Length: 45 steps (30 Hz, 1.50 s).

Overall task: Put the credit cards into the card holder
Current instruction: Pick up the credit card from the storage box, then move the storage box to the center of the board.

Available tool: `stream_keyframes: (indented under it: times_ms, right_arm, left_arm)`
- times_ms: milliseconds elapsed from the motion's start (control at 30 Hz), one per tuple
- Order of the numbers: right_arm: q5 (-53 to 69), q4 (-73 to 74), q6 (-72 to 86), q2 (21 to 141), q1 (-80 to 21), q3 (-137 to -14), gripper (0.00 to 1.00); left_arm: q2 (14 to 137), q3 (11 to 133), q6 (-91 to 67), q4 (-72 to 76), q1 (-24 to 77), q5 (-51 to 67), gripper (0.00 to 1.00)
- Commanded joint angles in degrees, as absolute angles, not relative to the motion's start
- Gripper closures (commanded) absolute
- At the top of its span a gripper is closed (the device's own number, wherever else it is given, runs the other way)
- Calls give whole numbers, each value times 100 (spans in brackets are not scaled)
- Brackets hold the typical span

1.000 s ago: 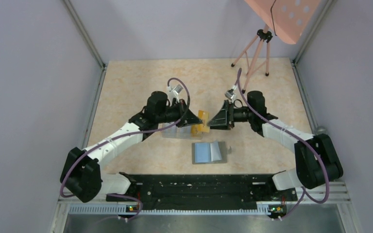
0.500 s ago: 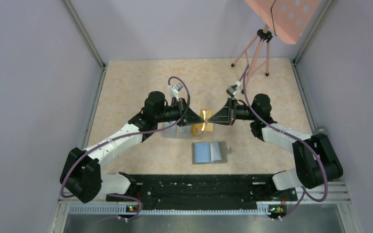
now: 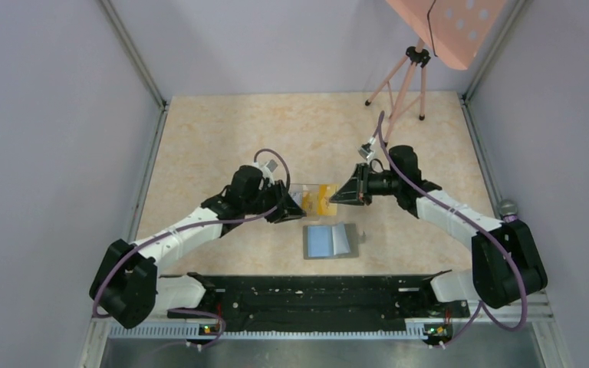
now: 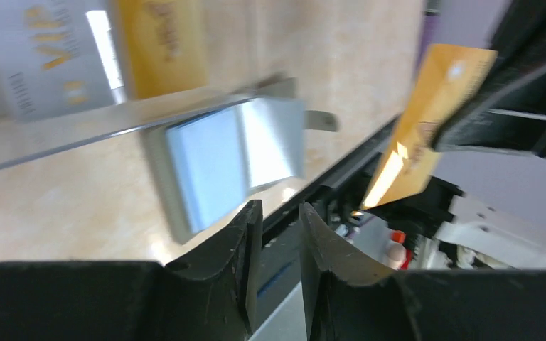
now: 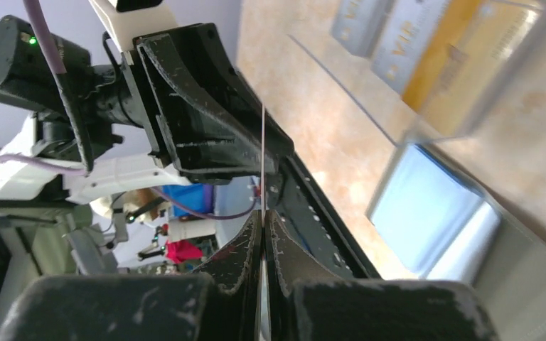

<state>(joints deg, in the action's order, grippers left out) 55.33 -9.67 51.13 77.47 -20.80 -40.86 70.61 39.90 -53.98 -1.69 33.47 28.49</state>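
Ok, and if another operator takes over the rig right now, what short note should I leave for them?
Left claw: open, nothing in it.
Right claw: shut on one thin orange card, held in the air.
The dark grey folding wallet lies open close to the clear plastic box, light blue inside up. No card is visible in it.
The box holds more cards, among them a pale grey card and a second orange card.
Done: one card is out of the box.
Left: slide it into a wallet slot, then do the same with the others.
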Motion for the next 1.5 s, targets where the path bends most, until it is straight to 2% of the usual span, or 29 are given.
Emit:
stream_keyframes:
  times_ms: [0,200,533,1033,1200,1467]
  right_arm:
    - [4850,460,4193,7465,-1981,-4253,100]
    - [4631,1047,3838,7456,-1960,-4202,100]
    - [4527,1397,3544,7283,-1965,-3941,100]
    - [4328,1401,3497,7016,-1978,-3484,100]
    - [4233,1331,3435,7113,-2092,-3489,100]
    - [4111,1219,3359,7482,-2389,-3549,100]
  left_arm:
    - [6959,3835,-5010,-1395,3369,1721,69]
    - [7580,4199,-4826,-1975,3366,1062,70]
    - [8998,4942,-4920,-1243,3396,1211,75]
    - [10442,5928,-5390,-175,3444,1691,75]
    - [10188,5879,-5362,-468,3455,1696,73]
    - [8911,4651,-5522,-780,3487,1738,71]
